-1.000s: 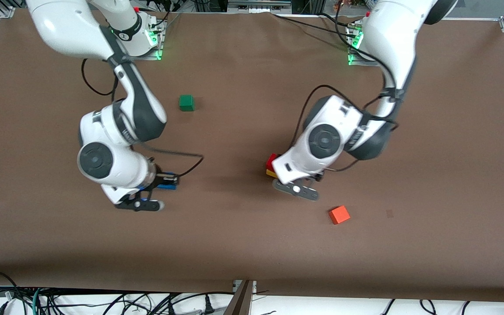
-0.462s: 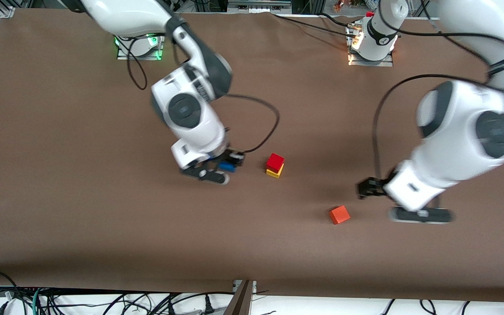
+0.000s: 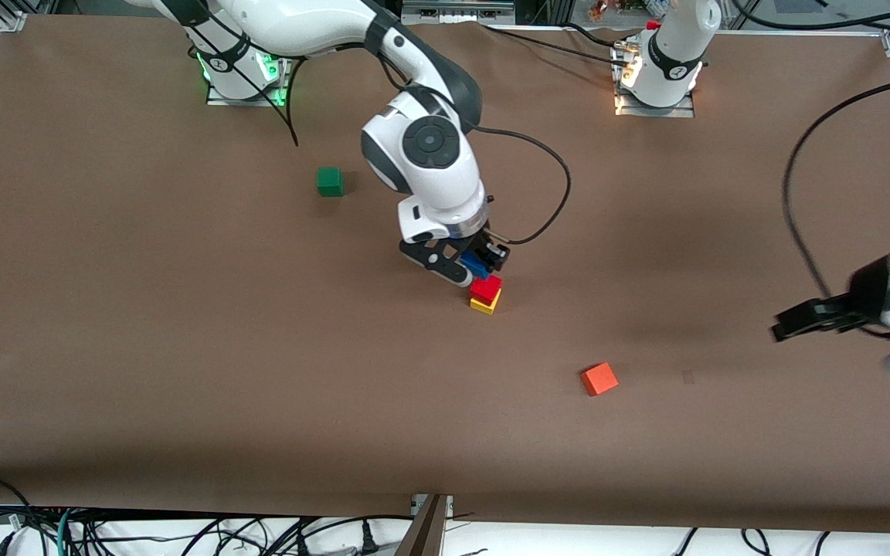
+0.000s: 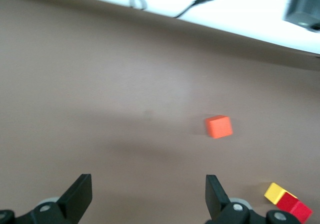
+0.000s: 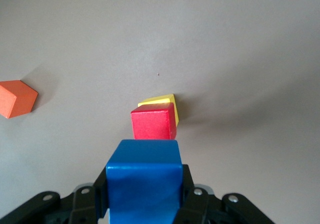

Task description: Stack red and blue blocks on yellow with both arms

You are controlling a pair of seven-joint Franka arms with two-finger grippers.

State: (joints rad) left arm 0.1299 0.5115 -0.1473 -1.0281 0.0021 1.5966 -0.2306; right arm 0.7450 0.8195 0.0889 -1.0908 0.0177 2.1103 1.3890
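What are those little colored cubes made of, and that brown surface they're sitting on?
The blue cube, red cube, yellow cube and orange cube look like painted wood or dense foam: flat matte color, crisp edges, no shine. The brown table cover looks like matte paper or cloth; which, I cannot tell.

The right arm reaches from its base out over the middle of the worktop, elbow bent and wrist turned down. The right gripper (image 3: 477, 268) hangs just above the red block (image 3: 486, 288), its jaws clamped on the blue block (image 5: 144, 176), one on each side. The left arm is swung out toward its own end of the worktop, its wrist partly cut off at the edge of the front view. The left gripper (image 3: 808, 320) is up in the air over bare worktop, jaws spread wide with nothing between them.
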